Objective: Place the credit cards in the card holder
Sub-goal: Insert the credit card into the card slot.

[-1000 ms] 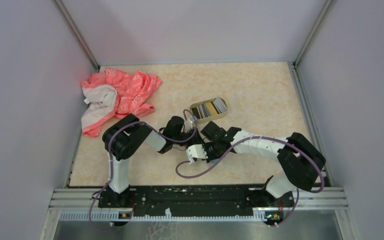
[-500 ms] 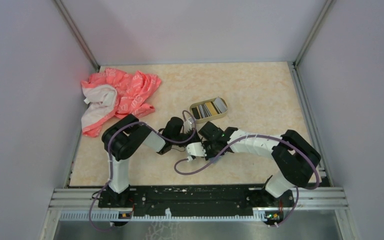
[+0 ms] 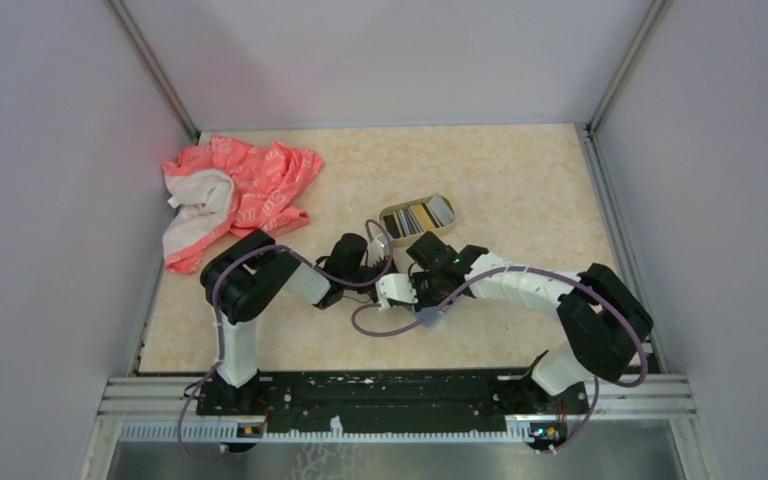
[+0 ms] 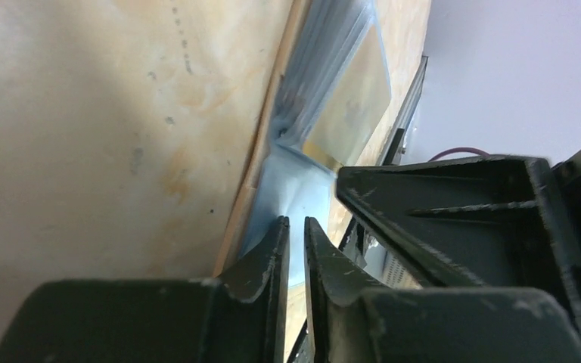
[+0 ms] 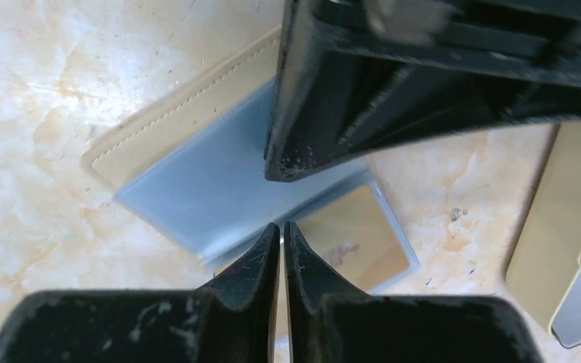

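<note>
Right arm swings toward 11 o'clock, wrist now tighter against left arm. Left arm barely shifts, card holder (image 3: 385, 220) stays put. Right gripper (image 5: 281, 227) clenched, empty, tips over clear sleeve (image 5: 197, 189). Left gripper (image 4: 293, 221): jaws nearly together at sleeve flap, pinching or not, cannot tell. Progress: tan card already in card holder, under grippers. Left to do, by my read: credit cards in box, 12 o'clock of grippers.

Left arm (image 3: 260, 275) and right arm (image 3: 530, 285) bent inward, left gripper (image 4: 295, 225) nearly closed (a thin slit), right gripper (image 5: 281, 229) pinched together.
</note>
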Action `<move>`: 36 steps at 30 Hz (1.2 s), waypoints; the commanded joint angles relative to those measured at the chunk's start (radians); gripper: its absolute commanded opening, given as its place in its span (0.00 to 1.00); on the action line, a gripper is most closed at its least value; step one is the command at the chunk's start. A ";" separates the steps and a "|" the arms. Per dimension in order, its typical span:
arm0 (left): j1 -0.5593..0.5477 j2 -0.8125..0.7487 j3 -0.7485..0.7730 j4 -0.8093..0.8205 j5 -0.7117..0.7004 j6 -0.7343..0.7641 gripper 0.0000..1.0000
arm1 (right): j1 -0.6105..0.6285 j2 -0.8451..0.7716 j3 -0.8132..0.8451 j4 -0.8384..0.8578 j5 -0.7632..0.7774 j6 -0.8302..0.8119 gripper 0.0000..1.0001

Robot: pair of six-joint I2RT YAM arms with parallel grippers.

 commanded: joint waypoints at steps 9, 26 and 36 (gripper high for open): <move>-0.040 -0.382 -0.087 -0.180 -0.162 0.242 0.27 | -0.320 -0.254 0.086 -0.048 -0.579 0.099 0.33; -0.038 -0.843 -0.668 0.265 -0.406 0.007 0.99 | -0.429 -0.011 0.149 -0.073 -0.311 0.255 0.56; -0.230 -0.671 -0.562 0.130 -0.522 -0.138 0.83 | -0.459 0.047 0.153 -0.094 -0.297 0.259 0.57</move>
